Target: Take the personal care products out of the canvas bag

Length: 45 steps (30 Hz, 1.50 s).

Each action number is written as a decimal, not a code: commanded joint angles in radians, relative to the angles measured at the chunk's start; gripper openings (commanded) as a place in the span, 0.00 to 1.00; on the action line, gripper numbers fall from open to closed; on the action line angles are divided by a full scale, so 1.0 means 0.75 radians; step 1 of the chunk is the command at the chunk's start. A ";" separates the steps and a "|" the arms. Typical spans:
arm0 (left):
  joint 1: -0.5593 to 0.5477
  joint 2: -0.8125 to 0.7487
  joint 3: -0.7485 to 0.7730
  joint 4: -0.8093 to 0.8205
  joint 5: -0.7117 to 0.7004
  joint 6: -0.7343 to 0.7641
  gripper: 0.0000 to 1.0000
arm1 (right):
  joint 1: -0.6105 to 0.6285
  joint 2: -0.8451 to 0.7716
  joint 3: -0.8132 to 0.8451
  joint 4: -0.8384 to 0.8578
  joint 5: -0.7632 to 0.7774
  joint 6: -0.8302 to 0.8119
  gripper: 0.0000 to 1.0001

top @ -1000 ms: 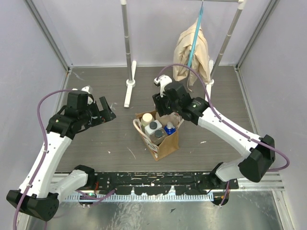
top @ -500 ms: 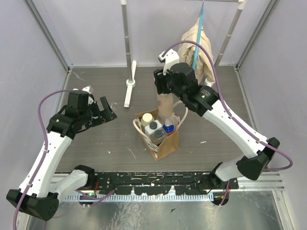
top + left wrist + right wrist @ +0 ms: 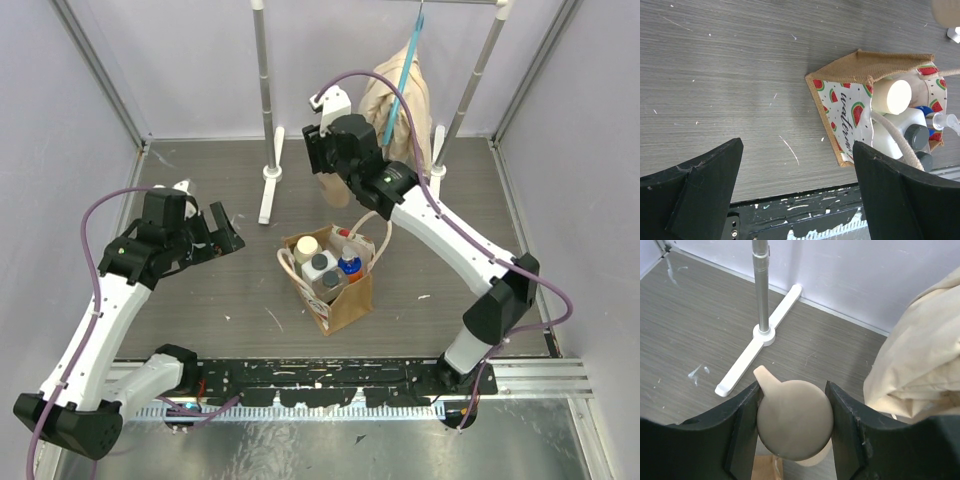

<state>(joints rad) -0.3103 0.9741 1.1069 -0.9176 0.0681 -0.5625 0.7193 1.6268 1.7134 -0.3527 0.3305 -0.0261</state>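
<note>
The canvas bag (image 3: 345, 295) stands upright mid-table, its watermelon-print lining (image 3: 847, 107) showing in the left wrist view. Inside it stand a cream-capped bottle (image 3: 307, 246) (image 3: 891, 96), a white bottle with a dark grey cap (image 3: 320, 265) (image 3: 916, 136) and a blue bottle (image 3: 350, 266). My right gripper (image 3: 330, 170) (image 3: 794, 422) is shut on the beige pump-top bottle (image 3: 334, 192) (image 3: 794, 427), which hangs in the air behind the bag, clear of its rim. My left gripper (image 3: 225, 235) (image 3: 797, 190) hovers open to the left of the bag, holding nothing.
A garment rack's white T-shaped foot (image 3: 270, 190) (image 3: 760, 340) lies just left of the lifted bottle. A beige cloth on a blue hanger (image 3: 400, 100) (image 3: 920, 365) hangs close on its right. A black rail (image 3: 330, 380) runs along the table's near edge.
My right gripper has risen out of the bag with the beige pump-top bottle and carried it back and to the left. The left arm has stayed where it was.
</note>
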 commanded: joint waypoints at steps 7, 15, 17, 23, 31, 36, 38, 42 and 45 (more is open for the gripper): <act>-0.003 -0.064 -0.023 0.000 -0.016 -0.015 0.99 | -0.039 0.089 -0.116 0.503 0.035 0.039 0.32; -0.005 -0.059 -0.048 -0.017 -0.017 -0.009 0.99 | -0.041 0.123 -0.283 0.547 0.127 0.184 0.32; -0.003 -0.061 -0.050 -0.018 -0.016 -0.010 0.99 | -0.039 0.106 -0.324 0.543 0.148 0.237 0.31; -0.004 -0.057 -0.045 -0.011 -0.010 -0.009 0.99 | -0.042 0.013 -0.426 0.501 0.179 0.336 0.31; -0.004 -0.046 -0.077 0.021 0.022 -0.022 0.99 | -0.042 -0.155 -0.562 0.379 0.294 0.357 0.33; -0.007 -0.037 -0.082 0.027 0.040 -0.032 0.99 | -0.041 -0.201 -0.565 0.258 0.348 0.390 0.82; -0.006 -0.045 -0.082 0.024 0.034 -0.031 0.99 | -0.040 -0.220 -0.571 0.241 0.356 0.386 0.99; -0.008 -0.057 -0.085 0.018 0.024 -0.031 0.99 | -0.032 -0.278 -0.579 0.190 0.344 0.380 1.00; -0.008 -0.058 -0.083 0.009 0.017 -0.031 0.99 | 0.034 -0.364 -0.588 0.147 0.396 0.329 1.00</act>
<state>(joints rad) -0.3122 0.9447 1.0565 -0.9188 0.0776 -0.5812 0.6937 1.4509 1.2602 -0.2199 0.5659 0.2455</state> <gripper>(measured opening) 0.987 0.998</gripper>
